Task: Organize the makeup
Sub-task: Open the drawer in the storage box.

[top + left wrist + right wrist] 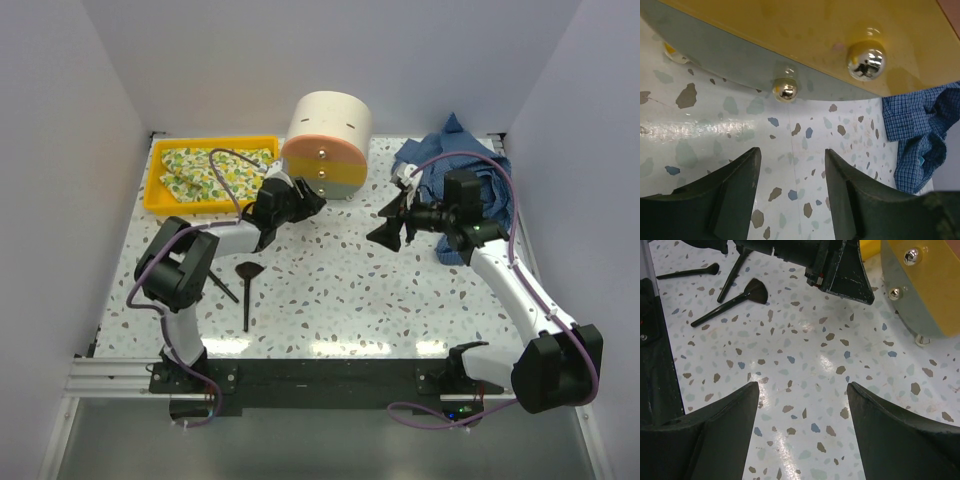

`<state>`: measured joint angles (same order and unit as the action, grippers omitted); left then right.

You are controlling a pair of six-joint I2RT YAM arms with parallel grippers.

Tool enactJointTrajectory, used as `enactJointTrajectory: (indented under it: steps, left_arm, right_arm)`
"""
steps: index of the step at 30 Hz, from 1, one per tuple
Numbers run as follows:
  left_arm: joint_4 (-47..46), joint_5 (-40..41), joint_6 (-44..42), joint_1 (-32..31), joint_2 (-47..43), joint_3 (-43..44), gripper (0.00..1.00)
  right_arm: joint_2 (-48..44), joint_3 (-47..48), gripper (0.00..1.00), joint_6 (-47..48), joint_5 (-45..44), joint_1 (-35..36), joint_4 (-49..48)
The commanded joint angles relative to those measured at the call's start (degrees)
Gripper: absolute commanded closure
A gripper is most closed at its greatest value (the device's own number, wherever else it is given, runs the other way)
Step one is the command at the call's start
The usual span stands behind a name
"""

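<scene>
We saw the left gripper [792,159] spread, with nothing between its fingers, just short of the lower knob [785,90] on the round drawer unit [325,150]. The right gripper [802,390] hung spread above the speckled table [340,300]. The fan brush [247,272] lay by the left arm, beside a thinner brush [687,272] and perhaps a third, half hidden.

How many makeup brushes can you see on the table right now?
3, all on the table near the left arm: the fan brush, a thin brush right beside it, and a second thin brush farther off. The arm may hide others.
</scene>
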<state>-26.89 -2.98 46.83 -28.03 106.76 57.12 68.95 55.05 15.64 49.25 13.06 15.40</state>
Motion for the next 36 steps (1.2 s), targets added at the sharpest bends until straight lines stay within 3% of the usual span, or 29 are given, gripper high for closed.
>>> enactJointTrajectory:
  steps: [1,19,36]
  left_arm:
    - [-3.07,4.2,3.09,1.05,2.3,3.52,0.46]
    - [-4.04,3.25,5.38,2.37,10.75,10.99,0.61]
    - [-7.99,0.0,9.42,2.81,13.3,12.4,0.63]
  right_arm:
    - [-1.8,0.59,0.25,0.53,2.07,-0.31,-1.51]
    - [-1.89,0.85,0.25,0.62,2.51,-0.75,-1.16]
    - [-2.24,0.76,0.25,0.71,2.34,-1.02,-1.25]
